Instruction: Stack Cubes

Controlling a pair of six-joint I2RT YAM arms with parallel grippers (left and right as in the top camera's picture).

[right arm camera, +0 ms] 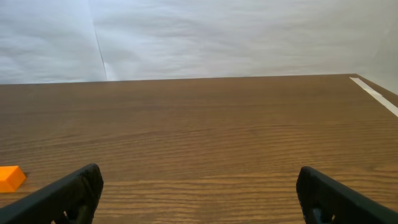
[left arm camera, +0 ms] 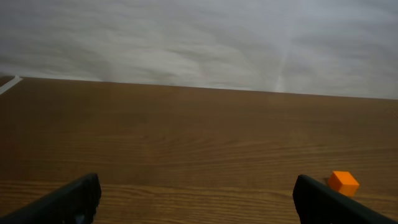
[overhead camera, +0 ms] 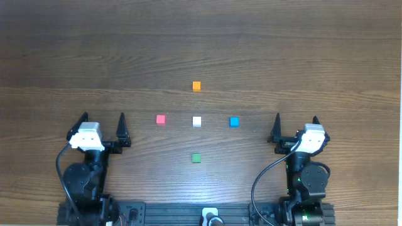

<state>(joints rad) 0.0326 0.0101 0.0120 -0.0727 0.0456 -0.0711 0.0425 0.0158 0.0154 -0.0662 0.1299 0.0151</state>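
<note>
Jaws spread wide on both arms, five cubes laid in a cross between them.
Top view: the left gripper (overhead camera: 103, 119) has the pink cube (overhead camera: 161, 119) nearest and the right gripper (overhead camera: 296, 122) the blue cube (overhead camera: 234, 121), with the white cube (overhead camera: 196, 121) midway, the orange cube (overhead camera: 196, 86) beyond it and the green cube (overhead camera: 196, 158) toward the bases. Left wrist view: the orange cube (left arm camera: 343, 183) lies ahead, off toward the right arm. Right wrist view: the orange cube (right arm camera: 11, 177) lies off toward the left arm.
</note>
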